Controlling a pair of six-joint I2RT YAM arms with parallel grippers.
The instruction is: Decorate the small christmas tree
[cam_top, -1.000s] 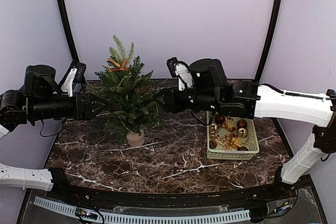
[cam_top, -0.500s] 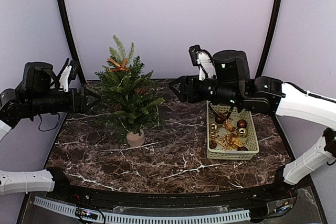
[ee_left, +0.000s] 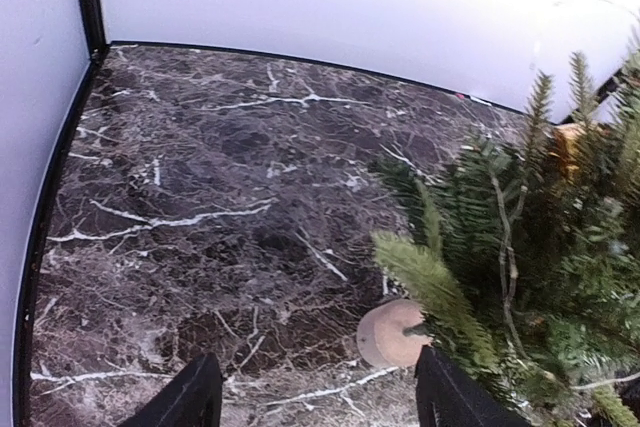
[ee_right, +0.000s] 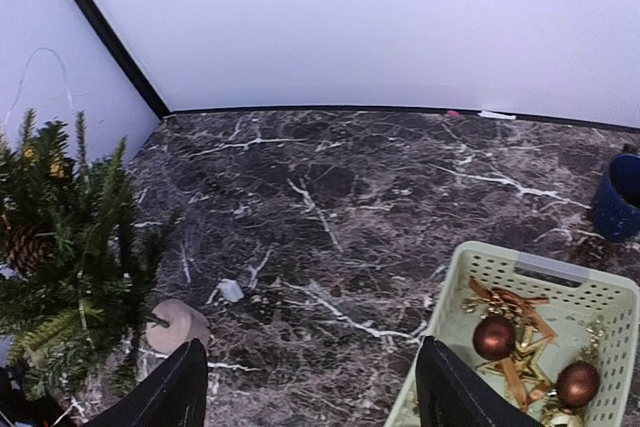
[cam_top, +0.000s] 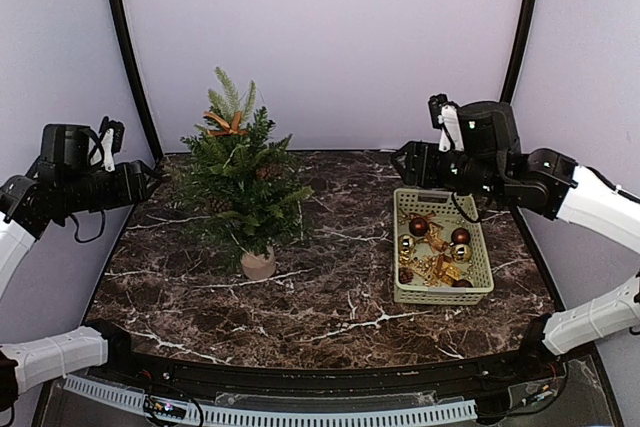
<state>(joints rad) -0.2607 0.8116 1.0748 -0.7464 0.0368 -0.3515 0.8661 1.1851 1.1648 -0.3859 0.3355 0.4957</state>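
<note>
The small christmas tree (cam_top: 240, 182) stands upright in its beige pot (cam_top: 258, 265) left of the table's middle, with an orange bow (cam_top: 228, 125) near its top. My left gripper (cam_top: 150, 180) hovers open and empty just left of the branches; in the left wrist view the left gripper (ee_left: 315, 402) frames bare marble beside the pot (ee_left: 392, 335) and the tree (ee_left: 540, 277). My right gripper (cam_top: 400, 159), open and empty, hangs above the basket's far left corner. The right wrist view shows the right gripper (ee_right: 312, 397) over marble between the tree (ee_right: 70, 247) and the basket (ee_right: 545, 269).
The pale green basket (cam_top: 404, 277) at the right holds brown balls (ee_right: 494, 337), gold baubles and ribbon pieces. A small white scrap (ee_right: 231, 290) lies on the marble near the pot (ee_right: 178, 325). A blue object (ee_right: 618, 197) sits at the far right back. Walls close three sides.
Both arms have drawn back from the tree: the left one leftward, the right one rightward to above the basket. The right jaws have spread wider.
</note>
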